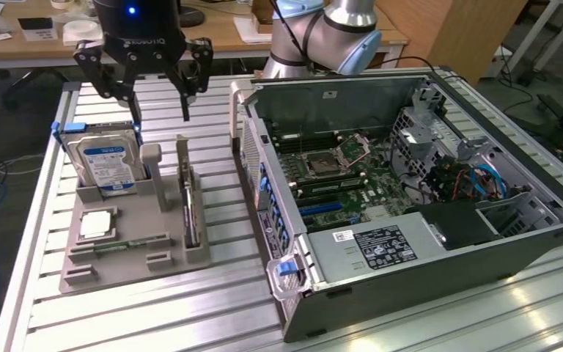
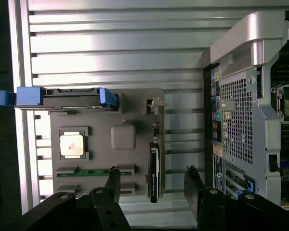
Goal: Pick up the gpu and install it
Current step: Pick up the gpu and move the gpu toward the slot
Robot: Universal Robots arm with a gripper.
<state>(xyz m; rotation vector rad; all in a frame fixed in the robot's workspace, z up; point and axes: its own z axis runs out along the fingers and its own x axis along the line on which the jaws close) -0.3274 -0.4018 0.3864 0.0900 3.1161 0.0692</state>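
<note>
Gripper [image 1: 160,111] held open above the grey holder [image 1: 149,220], gpu [image 1: 191,216] untouched
The jaws are seen spread wide and empty, over the holder's far end on the exterior view's left. The gpu is stood on edge in a slot on the holder's right side, near the open computer case [image 1: 409,183]; a hard drive [image 1: 105,165] is kept upright at the holder's far left
</note>
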